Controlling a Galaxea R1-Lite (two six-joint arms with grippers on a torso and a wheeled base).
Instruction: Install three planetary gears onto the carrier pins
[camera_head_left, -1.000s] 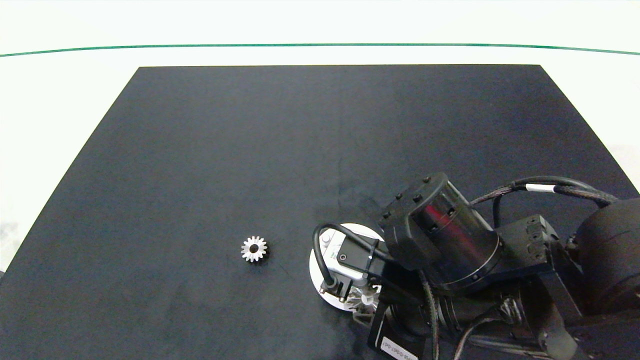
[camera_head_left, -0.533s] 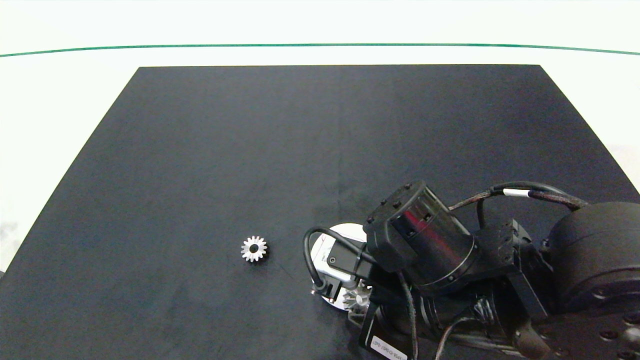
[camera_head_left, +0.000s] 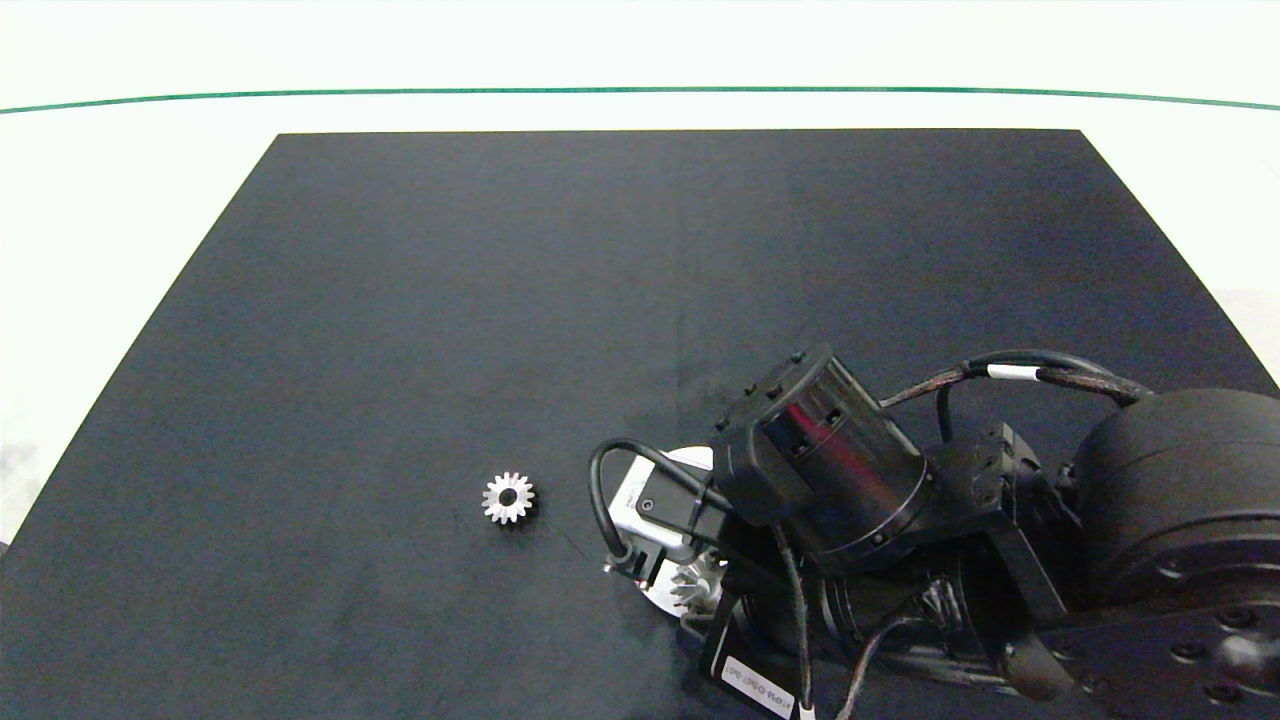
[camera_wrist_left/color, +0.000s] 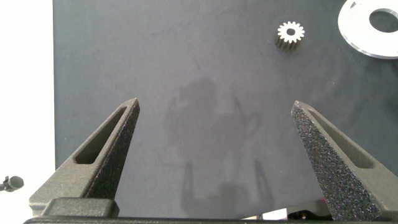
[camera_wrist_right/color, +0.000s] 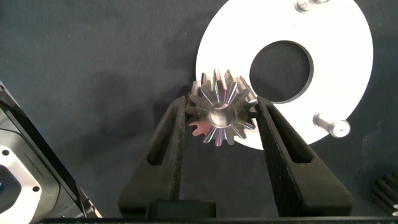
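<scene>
My right gripper (camera_wrist_right/color: 222, 107) is shut on a silver planetary gear (camera_wrist_right/color: 221, 118), held flat over the near rim of the white carrier disc (camera_wrist_right/color: 348, 56). Two carrier pins (camera_wrist_right/color: 331, 126) (camera_wrist_right/color: 309, 5) stand bare on that disc; any pin under the gear is hidden. From above, the right arm covers most of the disc (camera_head_left: 692, 456), and the held gear (camera_head_left: 697, 585) peeks out below the wrist. A second gear (camera_head_left: 508, 497) lies flat on the mat to the left. My left gripper (camera_wrist_left/color: 216, 106) hangs open over bare mat, short of that gear (camera_wrist_left/color: 290, 32) and the disc (camera_wrist_left/color: 367, 37).
Everything rests on a black mat (camera_head_left: 500, 300) laid on a white table with a green line (camera_head_left: 640, 90) along its far side. The right arm's bulky wrist and cables (camera_head_left: 1000, 370) fill the mat's near right corner.
The right arm has shifted left with the gear in its fingers, covering more of the white disc. The loose gear on the mat has not moved.
</scene>
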